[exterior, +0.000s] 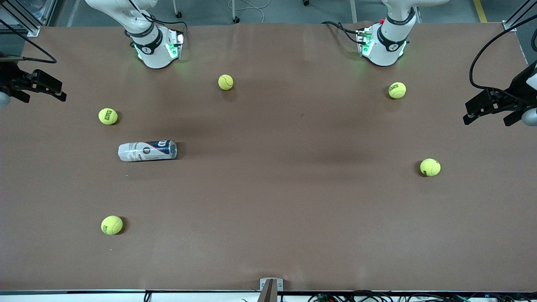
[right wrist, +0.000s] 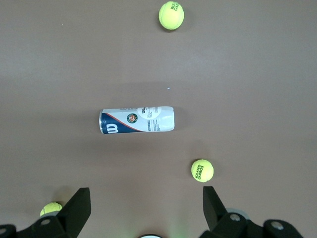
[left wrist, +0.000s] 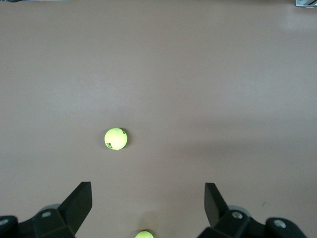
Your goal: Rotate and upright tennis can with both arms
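The tennis can (exterior: 147, 150) lies on its side on the brown table, toward the right arm's end. Its navy end points toward the left arm's end. It also shows in the right wrist view (right wrist: 137, 120). My right gripper (exterior: 46, 98) hangs open and empty high over the table's edge at the right arm's end, well apart from the can; its jaws stand wide apart in the right wrist view (right wrist: 147, 201). My left gripper (exterior: 486, 121) hangs open and empty over the table's edge at the left arm's end, with its jaws wide in the left wrist view (left wrist: 148, 198).
Several yellow tennis balls lie scattered on the table. One (exterior: 108, 116) lies beside the can, farther from the front camera, and one (exterior: 111, 225) lies nearer. Others (exterior: 225, 82) (exterior: 397, 90) lie near the arm bases, and one (exterior: 430, 167) lies toward the left arm's end.
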Robot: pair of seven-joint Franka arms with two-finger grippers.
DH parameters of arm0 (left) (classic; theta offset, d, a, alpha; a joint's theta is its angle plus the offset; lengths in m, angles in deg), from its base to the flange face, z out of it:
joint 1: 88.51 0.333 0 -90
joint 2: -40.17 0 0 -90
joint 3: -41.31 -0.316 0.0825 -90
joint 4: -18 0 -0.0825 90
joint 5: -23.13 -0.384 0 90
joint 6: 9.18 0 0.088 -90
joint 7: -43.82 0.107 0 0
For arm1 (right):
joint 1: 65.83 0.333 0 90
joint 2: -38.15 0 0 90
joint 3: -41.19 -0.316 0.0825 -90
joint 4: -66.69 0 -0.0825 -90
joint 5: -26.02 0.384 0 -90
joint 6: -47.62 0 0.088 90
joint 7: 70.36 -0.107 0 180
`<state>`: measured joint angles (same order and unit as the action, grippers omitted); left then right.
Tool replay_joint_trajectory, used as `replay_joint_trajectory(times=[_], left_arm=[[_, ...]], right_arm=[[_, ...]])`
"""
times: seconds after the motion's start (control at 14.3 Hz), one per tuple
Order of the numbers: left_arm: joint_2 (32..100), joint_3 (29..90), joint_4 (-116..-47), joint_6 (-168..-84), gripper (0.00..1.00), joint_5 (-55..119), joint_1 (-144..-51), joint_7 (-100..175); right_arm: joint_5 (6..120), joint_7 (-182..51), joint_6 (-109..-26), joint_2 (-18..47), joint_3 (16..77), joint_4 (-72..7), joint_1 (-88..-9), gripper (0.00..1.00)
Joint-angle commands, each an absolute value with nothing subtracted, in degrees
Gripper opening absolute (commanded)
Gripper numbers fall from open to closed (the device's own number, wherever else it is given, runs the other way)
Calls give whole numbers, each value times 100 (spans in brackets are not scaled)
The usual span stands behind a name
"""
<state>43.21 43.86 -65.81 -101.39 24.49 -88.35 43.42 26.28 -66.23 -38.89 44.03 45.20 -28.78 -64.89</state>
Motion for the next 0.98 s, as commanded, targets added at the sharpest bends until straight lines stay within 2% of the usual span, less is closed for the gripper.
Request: replay_joint_trajectory(times=[0.0,0.35,0.91], left_arm=[[4236,4395,-6629,-10137,100,2481,-8798,4303],[4245,4403,-6620,-10120,100,2524,-8807,4268],[4236,4404,-6620,-10120,100,2524,-8807,4285]], right_arm=[[2619,-6632,-3904,4536,4506,-2956,-6478,100],[2619,-6640,-3886,4466,4514,-2640,-6504,100],[2584,-6571,-4474,3666,4831,-2463,-6566,100]])
